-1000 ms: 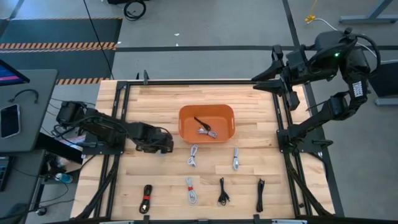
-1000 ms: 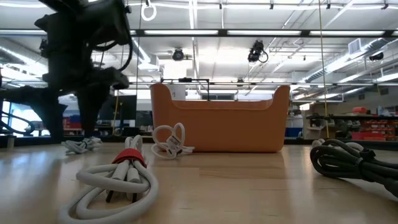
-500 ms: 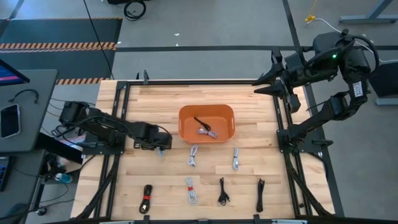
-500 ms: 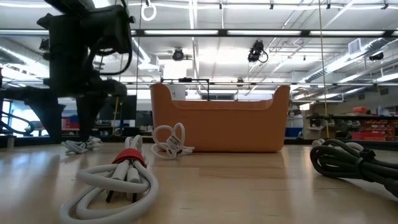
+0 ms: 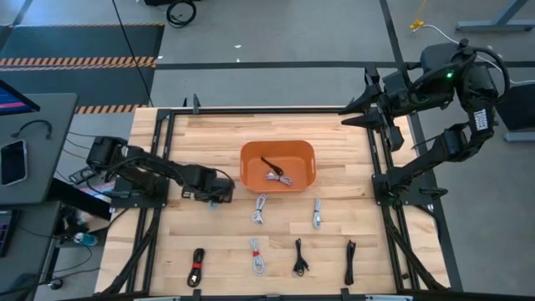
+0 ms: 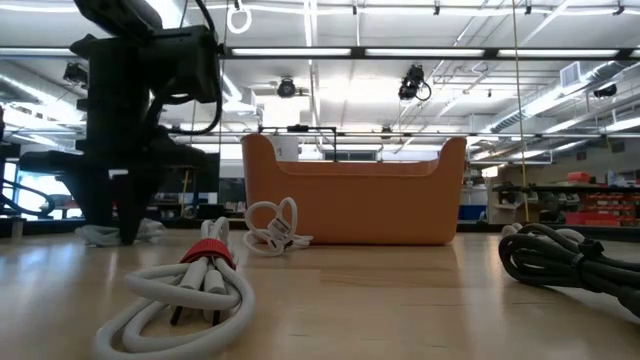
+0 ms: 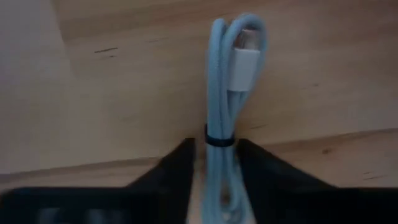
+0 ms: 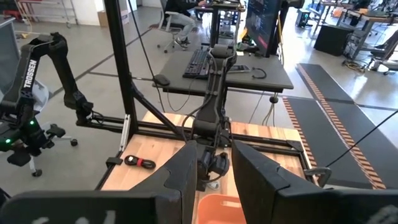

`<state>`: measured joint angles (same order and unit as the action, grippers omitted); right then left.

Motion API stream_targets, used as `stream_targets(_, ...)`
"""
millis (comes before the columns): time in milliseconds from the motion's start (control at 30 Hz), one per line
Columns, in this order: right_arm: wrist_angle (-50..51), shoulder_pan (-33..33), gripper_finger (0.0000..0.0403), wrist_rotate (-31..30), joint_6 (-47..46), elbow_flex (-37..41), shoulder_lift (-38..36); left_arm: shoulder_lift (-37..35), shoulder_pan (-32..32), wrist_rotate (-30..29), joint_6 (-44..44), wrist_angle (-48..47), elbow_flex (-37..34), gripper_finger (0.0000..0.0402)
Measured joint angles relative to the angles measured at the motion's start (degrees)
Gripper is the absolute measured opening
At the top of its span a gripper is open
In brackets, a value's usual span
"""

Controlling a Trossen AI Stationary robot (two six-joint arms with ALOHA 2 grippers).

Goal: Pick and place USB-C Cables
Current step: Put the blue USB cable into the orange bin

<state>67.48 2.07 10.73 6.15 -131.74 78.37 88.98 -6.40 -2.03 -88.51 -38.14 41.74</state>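
A light blue USB-C cable (image 7: 225, 124) lies flat on the wooden table (image 5: 209, 234), left of the orange bin (image 5: 277, 164). My left gripper (image 7: 214, 163) straddles it, fingers parted, not yet clamped. My right gripper (image 8: 208, 171) waits open, raised past the table's far right corner.
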Motion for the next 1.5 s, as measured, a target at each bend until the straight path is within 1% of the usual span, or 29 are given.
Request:
stream_targets(67,-0.04,-0.02,0.0107,-0.10,0.09,0.00,0.00,-0.83,0.77,0.91,3.28,-0.10,-0.06,0.0047)
stream_targets(100,-0.02,-0.02,0.0107,-0.13,0.23,0.00,0.00,-1.05,1.37,1.22,4.73,0.07,-0.07,0.0029)
stream_targets(133,-0.04,-0.01,0.0107,-0.14,0.39,0.00,0.00,-1.42,1.92,1.46,5.75,0.14,-0.04,0.0024)
stream_targets(200,-0.10,0.00,0.0107,-0.20,0.51,0.00,0.00,-2.52,3.30,1.69,9.02,-0.10,0.90,0.0024)
stream_targets(267,-0.12,-0.01,0.0107,-0.86,0.51,0.00,0.00,-4.20,4.94,1.45,12.48,-0.19,3.43,0.0024)
stream_targets(333,-0.15,-0.01,0.0107,-1.73,0.51,0.00,-0.01,-6.01,6.52,0.74,17.45,-2.92,6.74,0.0024)
stream_targets(400,-0.17,0.00,0.0107,-2.10,0.51,0.00,-0.02,-7.06,7.97,-2.26,22.77,-6.61,11.89,0.0024)
stream_targets(467,-0.40,0.00,0.0107,-2.17,0.50,0.00,-0.02,-7.89,9.54,-6.60,28.51,-13.22,18.54,0.0024)
stream_targets(533,-0.63,-0.02,0.0107,-2.17,0.51,0.00,-0.02,-8.08,11.10,-10.65,36.48,-18.42,25.68,0.0024)
stream_targets(600,-0.63,0.00,0.0107,-2.17,0.52,0.00,-0.02,-8.01,12.85,-13.01,46.95,-19.43,31.79,0.0024)
stream_targets(667,-0.63,0.00,0.0107,-2.17,1.07,0.00,-0.02,-7.51,14.90,-13.26,56.94,-17.90,36.83,0.0024)
stream_targets(767,-0.70,-0.02,0.0107,-2.17,1.36,0.00,-0.02,-5.33,17.90,-12.93,68.81,-15.77,42.94,0.0024)
stream_targets(833,-1.39,0.00,0.0107,-2.17,1.34,0.00,-0.02,-3.13,19.77,-10.36,77.17,-15.88,46.15,0.0024)
stream_targets(900,-2.22,-0.02,0.0107,-2.17,1.08,0.00,-0.02,-0.36,21.50,-4.85,84.38,-15.62,48.48,0.0024)
stream_targets(967,-2.76,0.00,0.0107,-2.21,0.09,0.00,-0.02,2.89,22.64,2.08,90.35,-15.72,49.71,0.0024)
stream_targets(1033,-3.16,-0.01,0.0107,-2.52,-0.54,0.00,-0.02,6.16,23.34,8.59,95.55,-15.64,50.01,0.0024)
stream_targets(1100,-3.47,-0.02,0.0107,-3.45,-1.59,0.00,-0.02,9.82,23.50,13.33,99.94,-15.71,50.02,0.0024)
stream_targets(1167,-3.45,0.00,0.0107,-3.98,-2.29,0.00,-0.02,13.24,23.19,15.56,103.62,-15.76,50.03,0.0024)
stream_targets(1267,-3.49,0.00,0.0107,-5.14,-3.55,0.00,-0.02,17.45,21.97,16.01,108.31,-15.04,50.03,0.0024)
stream_targets(1400,-3.56,0.00,0.0107,-5.34,-4.69,0.00,-0.02,20.99,20.00,16.86,111.82,-12.51,50.05,0.0024)
stream_targets(1500,-3.58,0.00,0.0107,-5.34,-4.69,0.00,-0.02,23.07,19.10,17.49,112.20,-9.43,50.12,0.0024)
